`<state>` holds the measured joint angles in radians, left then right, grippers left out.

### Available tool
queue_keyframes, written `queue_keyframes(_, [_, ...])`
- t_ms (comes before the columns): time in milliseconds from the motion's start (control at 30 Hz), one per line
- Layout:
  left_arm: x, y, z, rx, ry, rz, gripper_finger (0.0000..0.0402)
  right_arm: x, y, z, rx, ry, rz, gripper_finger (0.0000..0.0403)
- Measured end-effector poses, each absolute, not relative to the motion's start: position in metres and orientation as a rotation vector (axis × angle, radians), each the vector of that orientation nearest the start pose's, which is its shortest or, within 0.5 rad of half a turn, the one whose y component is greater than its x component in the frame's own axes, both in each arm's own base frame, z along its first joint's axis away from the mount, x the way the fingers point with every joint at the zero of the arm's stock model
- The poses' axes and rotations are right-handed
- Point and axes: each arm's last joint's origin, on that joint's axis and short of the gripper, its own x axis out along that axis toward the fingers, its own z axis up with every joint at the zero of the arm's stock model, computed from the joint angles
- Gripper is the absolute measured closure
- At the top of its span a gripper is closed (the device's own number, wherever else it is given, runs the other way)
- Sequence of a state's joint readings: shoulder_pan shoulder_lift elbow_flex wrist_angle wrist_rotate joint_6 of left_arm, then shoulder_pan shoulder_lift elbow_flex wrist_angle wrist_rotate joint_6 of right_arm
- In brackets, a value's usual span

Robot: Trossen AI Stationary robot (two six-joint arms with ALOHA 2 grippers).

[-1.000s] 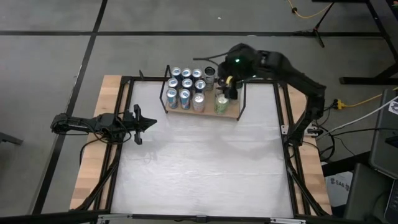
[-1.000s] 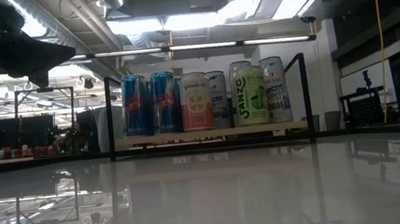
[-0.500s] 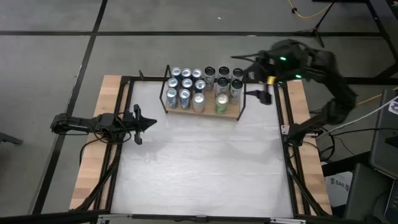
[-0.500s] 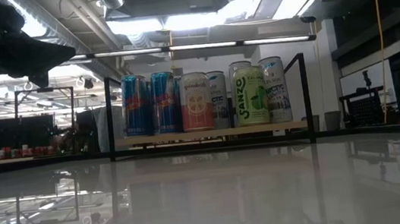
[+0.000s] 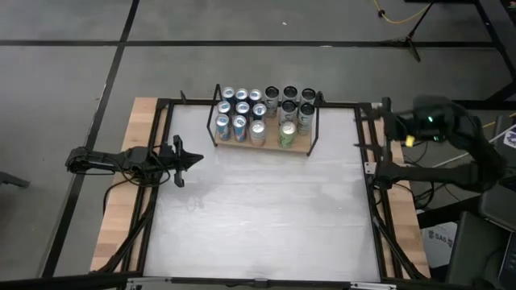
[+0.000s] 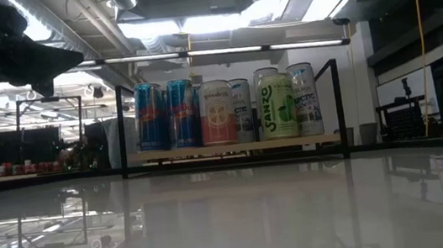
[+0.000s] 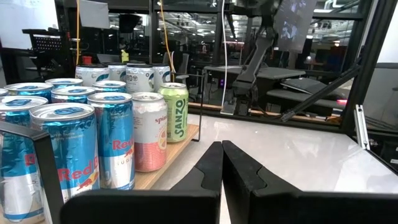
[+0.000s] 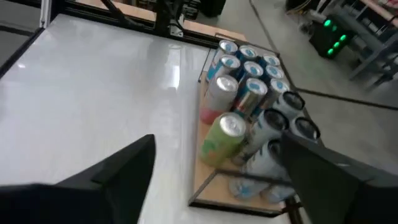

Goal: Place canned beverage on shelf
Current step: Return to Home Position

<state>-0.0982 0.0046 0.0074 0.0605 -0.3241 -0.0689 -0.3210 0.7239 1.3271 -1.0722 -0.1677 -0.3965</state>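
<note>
The green can (image 5: 288, 133) stands upright on the shelf (image 5: 303, 147), in the near row just right of a pink can (image 5: 258, 131). Nothing holds it. Blue cans (image 5: 232, 113) fill the shelf's left part, and white and dark cans (image 5: 290, 98) stand behind the green one. The near right corner of the board is bare. The shelf sits at the far middle of the table (image 5: 258, 217).

The right gripper (image 5: 377, 125) hangs over the table's right edge, well apart from the shelf. Its fingers (image 8: 118, 171) are spread wide and grip nothing. The left gripper (image 5: 193, 159) waits at the table's left side, pointing right, with its fingers (image 7: 208, 168) pressed together and nothing between them.
</note>
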Motion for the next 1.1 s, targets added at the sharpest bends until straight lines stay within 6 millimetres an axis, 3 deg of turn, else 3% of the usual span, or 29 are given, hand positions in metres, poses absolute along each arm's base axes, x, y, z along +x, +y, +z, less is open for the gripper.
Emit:
queue_keyframes(300, [0.096,0.000,0.171,-0.082,-0.070,0.224,0.0401,0.020,0.000,0.347,-0.212,0.394,-0.030,0.0219])
queue_keyframes(633, [0.096,0.000,0.171,-0.082,-0.070,0.224,0.0401,-0.002,0.008,0.303,-0.092,0.259,-0.043,0.0383])
queue_keyframes(767, [0.096,0.000,0.171,-0.082,-0.070,0.224,0.0401,-0.004,0.009,0.290,-0.068,0.221,-0.050,0.0393])
queue_keyframes(1100, [0.096,0.000,0.171,-0.082,-0.070,0.224,0.0401,-0.003,0.010,0.297,0.031,0.156,-0.038,0.0401])
